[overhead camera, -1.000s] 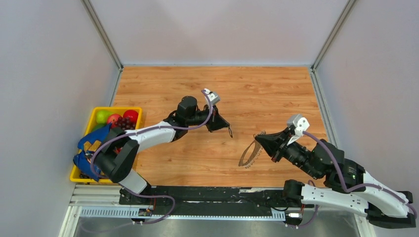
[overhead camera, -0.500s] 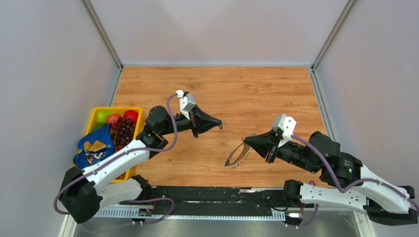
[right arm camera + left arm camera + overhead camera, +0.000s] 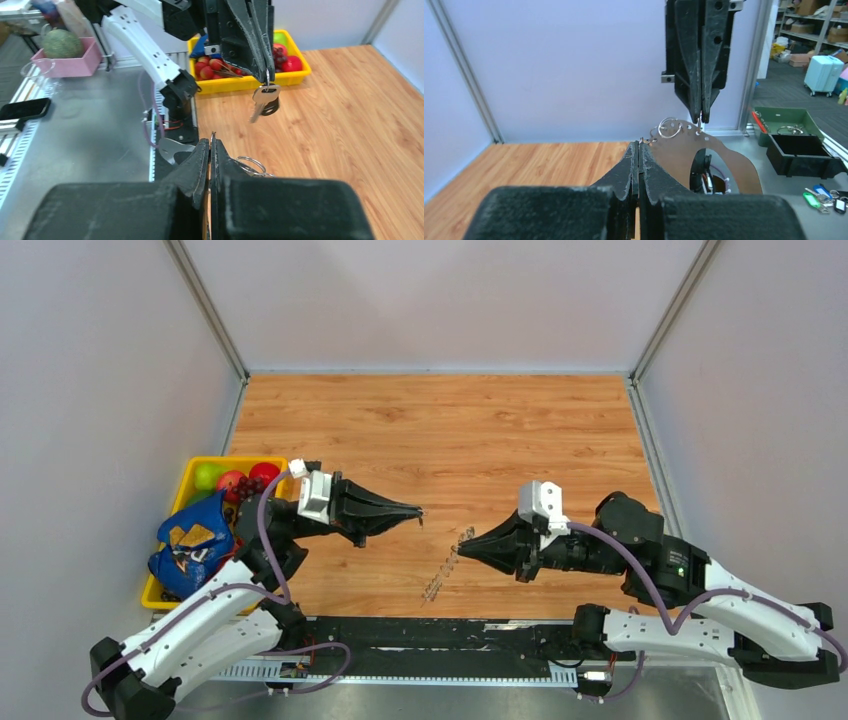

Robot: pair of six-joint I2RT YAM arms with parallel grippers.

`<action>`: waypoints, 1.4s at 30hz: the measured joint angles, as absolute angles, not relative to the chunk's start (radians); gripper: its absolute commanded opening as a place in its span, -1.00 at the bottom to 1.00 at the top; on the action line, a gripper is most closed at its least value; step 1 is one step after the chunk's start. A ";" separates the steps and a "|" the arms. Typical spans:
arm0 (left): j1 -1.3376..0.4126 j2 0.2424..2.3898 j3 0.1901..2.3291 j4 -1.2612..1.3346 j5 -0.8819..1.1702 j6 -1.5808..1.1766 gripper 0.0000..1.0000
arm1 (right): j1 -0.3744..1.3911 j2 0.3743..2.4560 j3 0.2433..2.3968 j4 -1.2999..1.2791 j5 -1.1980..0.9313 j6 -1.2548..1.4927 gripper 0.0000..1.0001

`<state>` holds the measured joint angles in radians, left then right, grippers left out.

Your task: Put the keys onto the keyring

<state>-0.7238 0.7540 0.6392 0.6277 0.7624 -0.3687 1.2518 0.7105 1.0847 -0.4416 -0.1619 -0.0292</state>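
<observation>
My left gripper [image 3: 417,511] is shut on a small ring from which a silvery key [image 3: 421,521] hangs. In the right wrist view the key [image 3: 260,97] dangles below the left gripper [image 3: 265,79], with a black round head behind it. My right gripper [image 3: 466,543] is shut on the keyring [image 3: 440,575], seen edge-on and slanting down to the near left. In the left wrist view the keyring [image 3: 729,160] is a flat brownish hoop with holes along its edge and a wire ring [image 3: 669,127]. The right gripper [image 3: 699,117] pinches its top edge. The two tips are a small gap apart.
A yellow basket [image 3: 215,465] of fruit with a blue snack bag [image 3: 190,545] stands at the table's left edge. It also shows in the right wrist view [image 3: 295,75]. Grey walls close the table on three sides.
The left gripper swung back to the near left with the key. The right gripper moved left with the keyring, which turned edge-on. Both tips now face each other.
</observation>
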 measured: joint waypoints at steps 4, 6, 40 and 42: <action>-0.729 0.712 0.633 0.662 0.794 -0.388 -0.99 | 1.252 0.757 1.111 -0.424 -0.276 -0.038 -1.00; -0.733 0.696 0.629 0.676 0.810 -0.398 -0.99 | 1.252 0.784 1.124 -0.418 -0.344 -0.056 -1.00; -0.825 0.551 0.629 0.744 1.053 -0.538 -0.99 | 1.242 1.100 1.432 -0.689 -0.982 -0.709 -1.00; -0.825 0.551 0.629 0.742 1.058 -0.537 -0.99 | 1.242 1.113 1.446 -0.694 -0.983 -0.709 -1.00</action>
<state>-0.8253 0.5507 0.6292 0.7422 1.0576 -0.5373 1.2423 1.1130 1.4464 -0.6941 -0.9829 -0.7090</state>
